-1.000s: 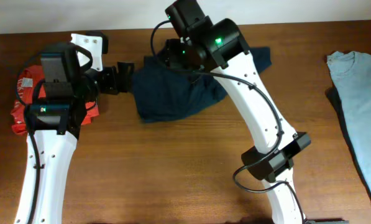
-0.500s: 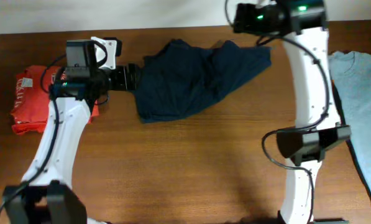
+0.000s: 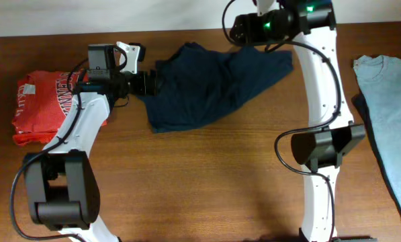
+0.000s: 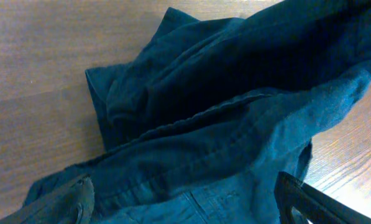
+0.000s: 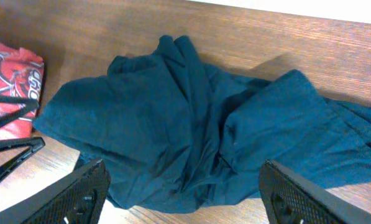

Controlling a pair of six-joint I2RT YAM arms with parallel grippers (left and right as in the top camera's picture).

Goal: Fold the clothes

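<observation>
The clothes (image 3: 213, 87) are one dark navy garment lying crumpled at the back middle of the table, and they fill the left wrist view (image 4: 222, 124). My left gripper (image 3: 150, 84) is at the garment's left edge. It is open (image 4: 185, 208), and rumpled fabric lies between its wide-apart fingers (image 4: 70, 202). My right gripper (image 3: 237, 28) hangs above the garment's back edge, near the wall. It is open (image 5: 191, 193) with nothing in it, and the clothes (image 5: 191, 124) lie spread well below it.
A folded red shirt (image 3: 46, 107) with white lettering lies at the far left, just behind my left arm. A pale grey-blue T-shirt (image 3: 388, 114) lies along the right edge. Bare wood runs across the front half of the table (image 3: 187, 181).
My right arm has moved from above the garment's middle and swung to its back edge, and its jaws have widened. My left gripper has moved right, up to the garment's left edge.
</observation>
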